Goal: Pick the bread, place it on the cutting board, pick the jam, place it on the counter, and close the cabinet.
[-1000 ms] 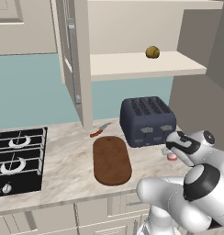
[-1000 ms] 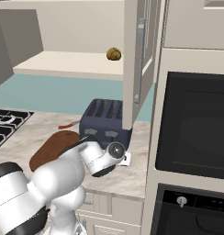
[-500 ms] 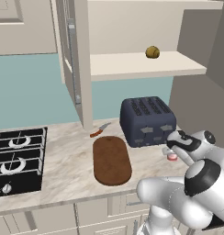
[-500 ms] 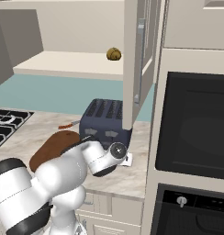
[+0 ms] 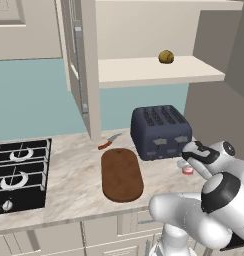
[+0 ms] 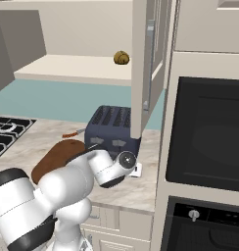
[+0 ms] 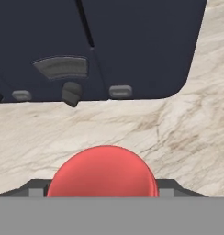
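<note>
Gripper (image 5: 185, 161) w/ jaws just widened a bit around the jam (image 7: 103, 171), now set on counter (image 5: 69, 192) by toaster (image 5: 160, 131); grip state unclear, prob releasing; bread (image 5: 166, 56) on cabinet (image 5: 79, 70) shelf.

A dark blue toaster (image 5: 161, 131) stands right of centre in the left base view. A red-handled knife (image 5: 109, 141) lies just left of it. A black stove (image 5: 20, 172) fills the lower left. In the right base view, a black oven (image 6: 207, 137) takes the right side.
</note>
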